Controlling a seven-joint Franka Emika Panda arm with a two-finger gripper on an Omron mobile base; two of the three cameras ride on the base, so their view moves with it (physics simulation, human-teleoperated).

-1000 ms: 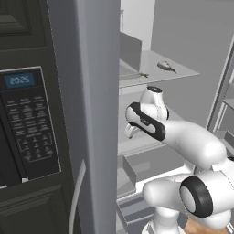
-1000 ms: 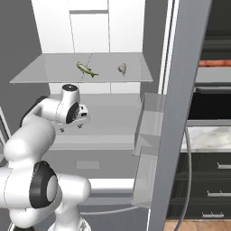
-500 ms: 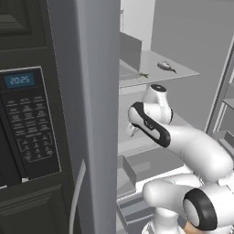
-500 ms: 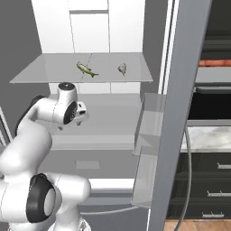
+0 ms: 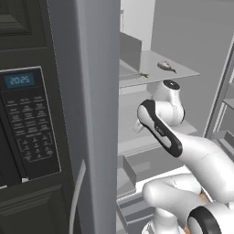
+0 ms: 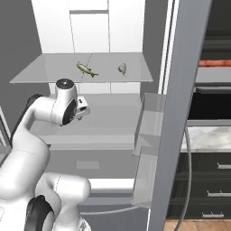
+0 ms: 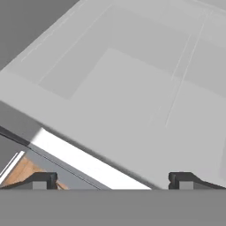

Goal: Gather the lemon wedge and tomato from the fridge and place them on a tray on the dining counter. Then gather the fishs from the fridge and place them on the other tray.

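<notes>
The fridge (image 6: pixel 113 27) stands open in front of me. On its upper glass shelf (image 6: pixel 40 72) lie the two fishs: an olive-tan one (image 6: pixel 86 69) on the left and a grey-silver one (image 6: pixel 122 68) to its right. The grey-silver fish (image 5: pixel 167 66) also lies on that shelf in the left base view, above my wrist (image 5: pixel 169 103). My hand (image 6: pixel 67 106) hangs below the shelf, left of and lower than both fish. My gripper (image 7: pixel 113 180) is open and empty, its fingertips (image 7: pixel 42 180) wide apart over a bare white lower shelf. The lemon wedge, tomato and dining counter are out of view.
The grey fridge door (image 5: pixel 91 114) stands close on the left, beside a dark oven control panel (image 5: pixel 27 119). The other open door with its clear bins (image 6: pixel 149 131) is on the right, and dark cabinet drawers (image 6: pixel 212 180) lie beyond it. A white lower shelf (image 6: pixel 103 128) lies under my hand.
My wrist has risen slightly toward the glass shelf and the forearm has swung a little. The gripper stays open. Both fish lie where they were.
</notes>
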